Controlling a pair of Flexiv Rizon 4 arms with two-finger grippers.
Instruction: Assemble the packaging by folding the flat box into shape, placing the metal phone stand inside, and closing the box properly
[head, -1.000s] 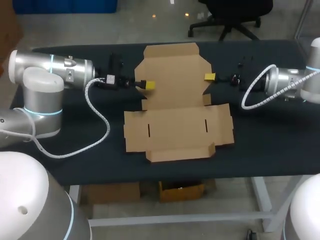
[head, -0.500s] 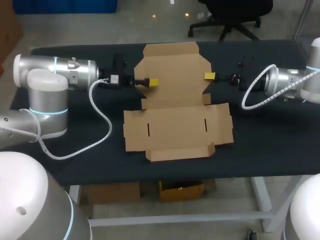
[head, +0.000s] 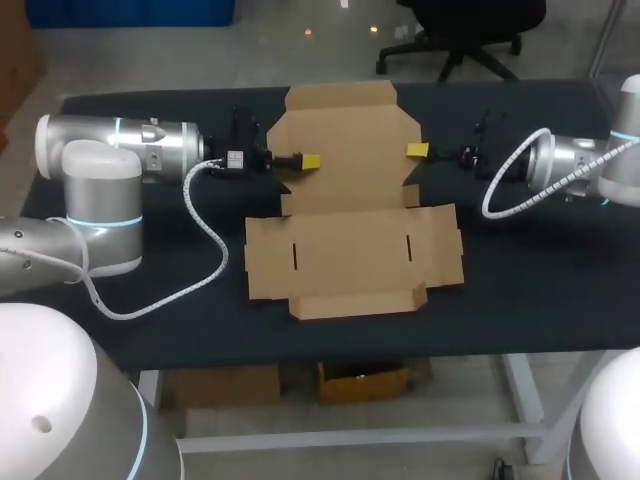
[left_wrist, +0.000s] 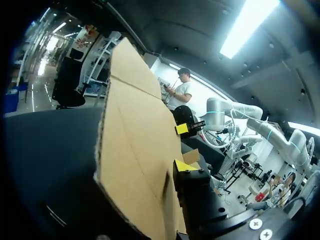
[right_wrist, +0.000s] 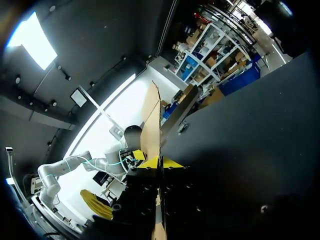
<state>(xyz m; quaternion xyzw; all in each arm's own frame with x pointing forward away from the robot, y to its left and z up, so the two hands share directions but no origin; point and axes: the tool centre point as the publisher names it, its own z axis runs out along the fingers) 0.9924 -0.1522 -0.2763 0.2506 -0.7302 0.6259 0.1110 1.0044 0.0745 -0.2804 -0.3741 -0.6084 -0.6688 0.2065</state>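
Flat box (head: 350, 200) flap pinched between right fingers (right_wrist: 173, 163)

The flat box (head: 350, 200) is plain tan-brown cardboard without print, and two short dark slits mark its wide near panel. Its cut edges show a slightly paler tan. The table (head: 150, 300) beneath it is matt black. The left gripper (head: 310, 161) and the right gripper (head: 418, 151) are black with bright yellow at their ends. The left arm (head: 130, 145) and the right arm (head: 580, 160) are silver-grey, with white housings and thin pale blue rings at the joints. The left cable (head: 222, 255) and the right cable (head: 487, 205) are white and ribbed.
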